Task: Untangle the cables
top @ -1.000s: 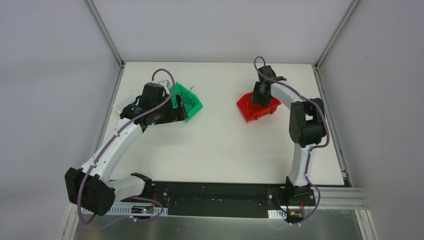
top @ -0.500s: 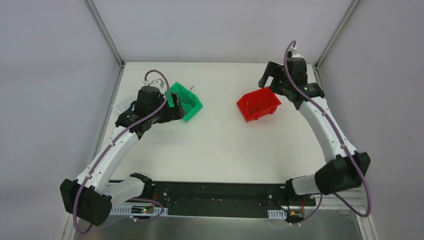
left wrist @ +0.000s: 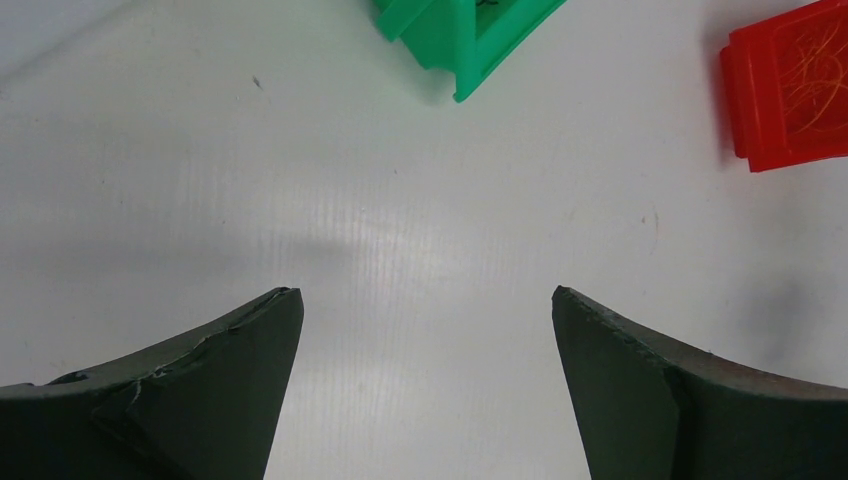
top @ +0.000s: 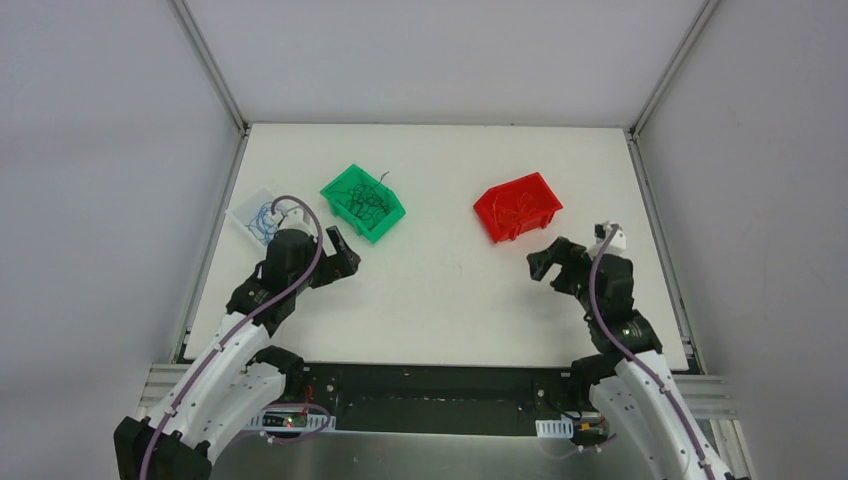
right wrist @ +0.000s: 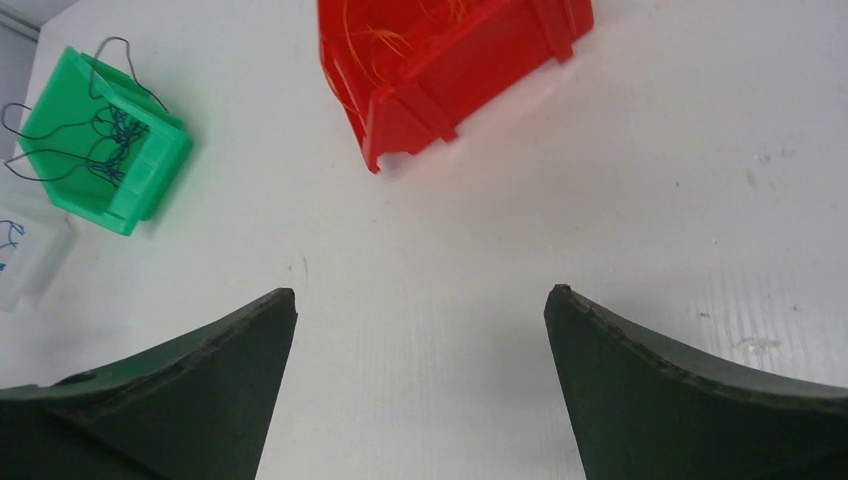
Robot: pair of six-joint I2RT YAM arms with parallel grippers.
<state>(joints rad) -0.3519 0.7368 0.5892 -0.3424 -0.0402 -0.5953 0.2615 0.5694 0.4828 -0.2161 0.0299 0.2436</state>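
Dark cables [top: 362,203] lie tangled in a green bin [top: 388,222]; a few strands loop over its rim [right wrist: 110,45]. Thin red-orange cables [right wrist: 385,40] lie in a red bin [right wrist: 470,70]. Blue cables [top: 263,215] sit in a small white tray [top: 240,222] at the left. My left gripper [top: 342,256] hangs open and empty over bare table, nearer than the green bin [left wrist: 465,35]. My right gripper [top: 545,262] also stands open and empty, nearer than the red bin [top: 497,226]. Nothing lies between either pair of fingers.
The white table [top: 440,290] is fenced by metal rails at the left [top: 215,220] and right [top: 655,220]. Grey walls close in on three sides. The three containers stand in a row across the far half.
Both arms have drawn back from the bins to the near half of the table. The right gripper left the red bin and opened; the left left the green bin, still open.
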